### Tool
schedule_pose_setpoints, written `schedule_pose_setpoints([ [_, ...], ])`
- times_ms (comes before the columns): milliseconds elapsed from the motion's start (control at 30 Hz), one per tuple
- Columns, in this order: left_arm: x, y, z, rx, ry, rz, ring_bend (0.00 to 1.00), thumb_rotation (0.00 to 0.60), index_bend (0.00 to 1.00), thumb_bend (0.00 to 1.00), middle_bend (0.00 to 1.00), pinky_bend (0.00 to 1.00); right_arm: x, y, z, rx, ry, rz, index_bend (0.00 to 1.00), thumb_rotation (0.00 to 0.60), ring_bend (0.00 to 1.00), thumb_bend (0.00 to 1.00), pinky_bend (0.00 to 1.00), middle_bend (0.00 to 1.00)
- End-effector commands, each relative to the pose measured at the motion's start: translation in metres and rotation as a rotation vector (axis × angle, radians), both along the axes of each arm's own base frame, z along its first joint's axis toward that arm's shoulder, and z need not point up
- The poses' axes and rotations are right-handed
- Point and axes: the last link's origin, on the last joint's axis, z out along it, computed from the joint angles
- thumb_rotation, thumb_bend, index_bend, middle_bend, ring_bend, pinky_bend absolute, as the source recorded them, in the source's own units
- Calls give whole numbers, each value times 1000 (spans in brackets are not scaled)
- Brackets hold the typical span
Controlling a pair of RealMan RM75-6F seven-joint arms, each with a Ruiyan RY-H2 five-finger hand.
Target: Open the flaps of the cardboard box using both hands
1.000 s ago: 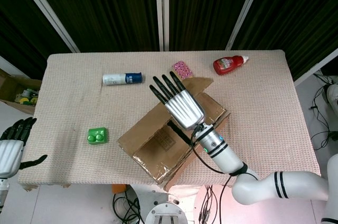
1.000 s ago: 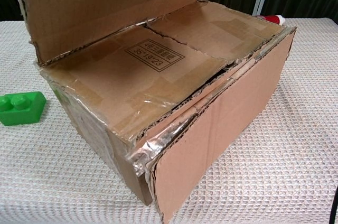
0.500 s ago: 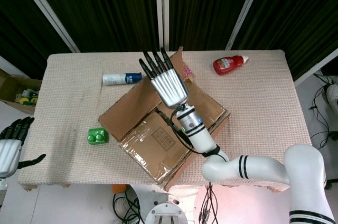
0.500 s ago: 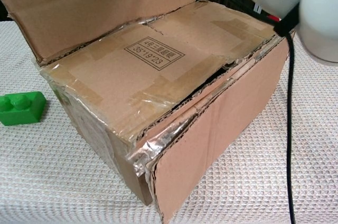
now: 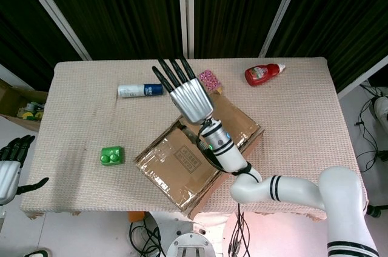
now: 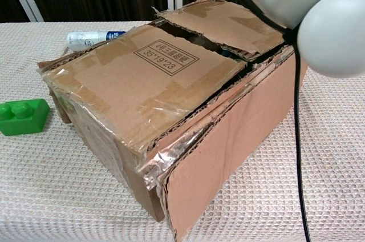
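Note:
The cardboard box (image 5: 182, 163) sits at the table's front middle, turned at an angle. Its two inner flaps (image 6: 142, 71) lie flat on top, one printed 35*19*23. The near outer flap (image 6: 239, 139) hangs down the front side. I cannot see the far outer flap; my right hand covers that spot in the head view. My right hand (image 5: 189, 96) is held above the box's far edge with its fingers straight and spread, holding nothing. My left hand (image 5: 9, 172) hangs off the table's left edge, fingers apart and empty. The chest view shows only my right arm (image 6: 319, 25).
A green block (image 5: 111, 156) lies left of the box. A white and blue bottle (image 5: 140, 90) lies behind it. A pink packet (image 5: 210, 79) and a red ketchup bottle (image 5: 262, 74) are at the back. A carton (image 5: 18, 105) stands on the floor at left.
The far outer flap, raised by my right hand before, has swung back and dropped out of sight. My right hand has shifted towards the far left. My left hand shifted slightly.

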Motion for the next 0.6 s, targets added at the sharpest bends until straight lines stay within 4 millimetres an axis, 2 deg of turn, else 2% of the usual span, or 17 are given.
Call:
schedule_pose_setpoints([
  [33,1,2,-2,-7,1,-3,63,493,23,63,86,189,-15,10,22,57,-14,8,0,600,0,342,0,0],
  [167,5,4,-5,-19,7,-9,64,499,23,63,86,189,-31,20,46,194,73,-24,7,600,0,419,0,7],
  [300,9,6,-9,-27,9,-13,63,508,24,63,86,189,-48,30,64,324,203,-98,68,600,0,491,0,65],
  [433,12,8,-13,-41,13,-15,64,528,24,63,86,189,-61,43,71,423,282,-132,199,600,0,634,0,132],
  [600,16,9,-16,-52,22,-14,64,547,24,63,86,189,-68,60,71,513,311,-93,306,600,0,746,0,192],
])
